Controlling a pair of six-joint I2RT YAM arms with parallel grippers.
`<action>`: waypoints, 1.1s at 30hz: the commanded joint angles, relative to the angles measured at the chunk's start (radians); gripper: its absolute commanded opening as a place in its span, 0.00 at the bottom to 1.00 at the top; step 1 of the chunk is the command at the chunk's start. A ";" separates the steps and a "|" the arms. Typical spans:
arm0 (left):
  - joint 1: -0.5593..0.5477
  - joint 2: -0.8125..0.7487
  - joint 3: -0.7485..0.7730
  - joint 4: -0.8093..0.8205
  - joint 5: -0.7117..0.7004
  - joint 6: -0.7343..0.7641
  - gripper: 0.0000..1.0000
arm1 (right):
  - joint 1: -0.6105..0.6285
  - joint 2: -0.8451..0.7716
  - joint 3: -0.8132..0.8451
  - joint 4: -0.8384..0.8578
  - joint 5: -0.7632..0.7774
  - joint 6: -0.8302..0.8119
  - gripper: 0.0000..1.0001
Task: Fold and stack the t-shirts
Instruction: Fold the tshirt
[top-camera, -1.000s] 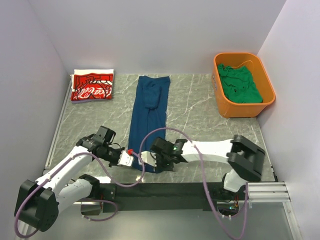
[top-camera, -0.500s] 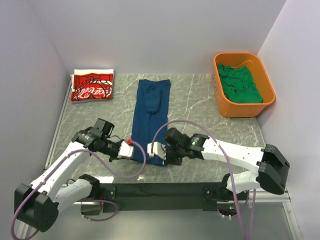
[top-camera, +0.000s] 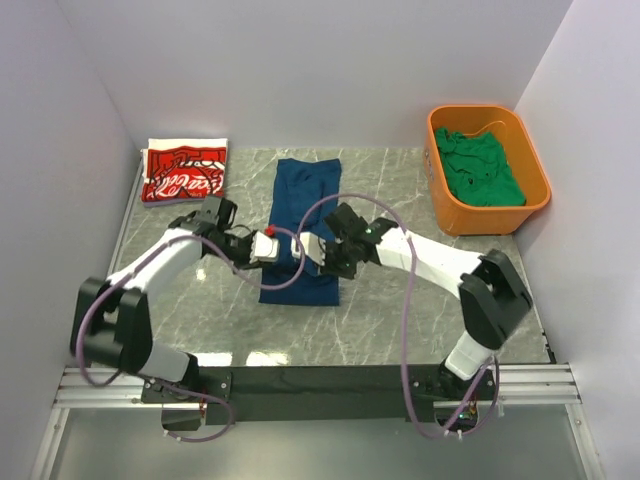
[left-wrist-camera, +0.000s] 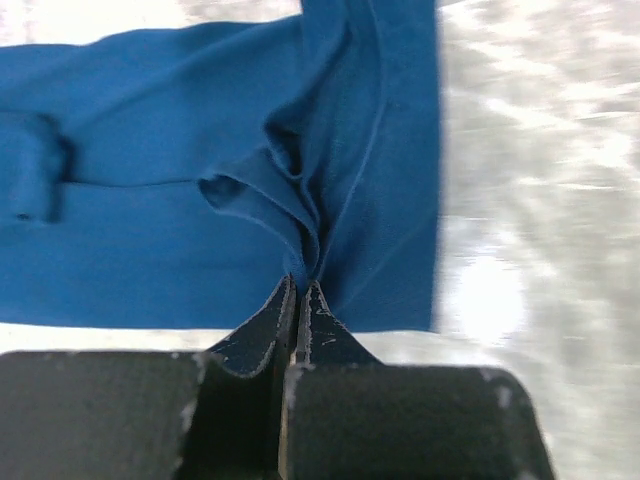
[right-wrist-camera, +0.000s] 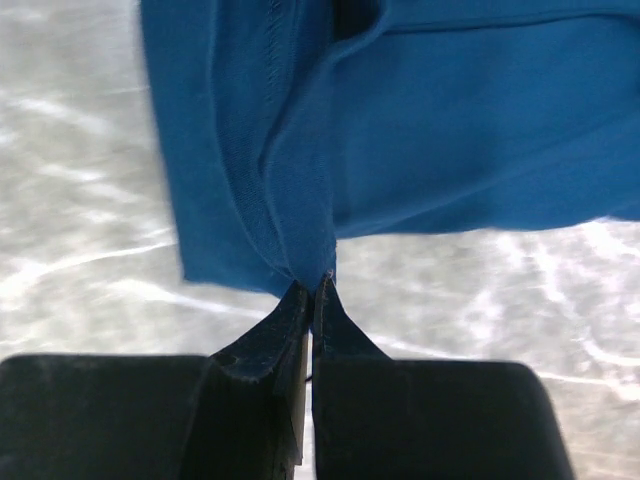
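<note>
The left gripper (left-wrist-camera: 300, 285) and the right gripper (right-wrist-camera: 312, 285) are each pinched tight on a near-hem corner of the navy blue cloth t-shirt (top-camera: 308, 190). The shirt lies as a long narrow strip down the middle of the grey marbled table (top-camera: 400, 270), with its near end lifted and doubled back over itself.

To do this fold well, I judge that both arms should travel at the same pace and height and keep the hem taut between them. They should lay the 2 corners square on the far edge before letting go, so no slack bunches up as it does beside the left fingers.

The red folded t-shirt (top-camera: 183, 172) at the far left carries white script that looks like a Coca-Cola logo, though it is too small to read surely. The crumpled green t-shirt (top-camera: 482, 170) sits in the orange plastic tub (top-camera: 480, 218). No print shows on the navy shirt.
</note>
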 joint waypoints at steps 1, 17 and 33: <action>0.026 0.093 0.117 0.062 0.024 0.087 0.01 | -0.052 0.064 0.111 -0.005 -0.006 -0.071 0.00; 0.104 0.499 0.447 0.031 0.061 0.240 0.05 | -0.163 0.380 0.429 -0.053 0.035 -0.098 0.00; 0.170 0.414 0.375 0.285 0.031 -0.101 0.48 | -0.206 0.291 0.450 0.063 0.186 0.200 0.54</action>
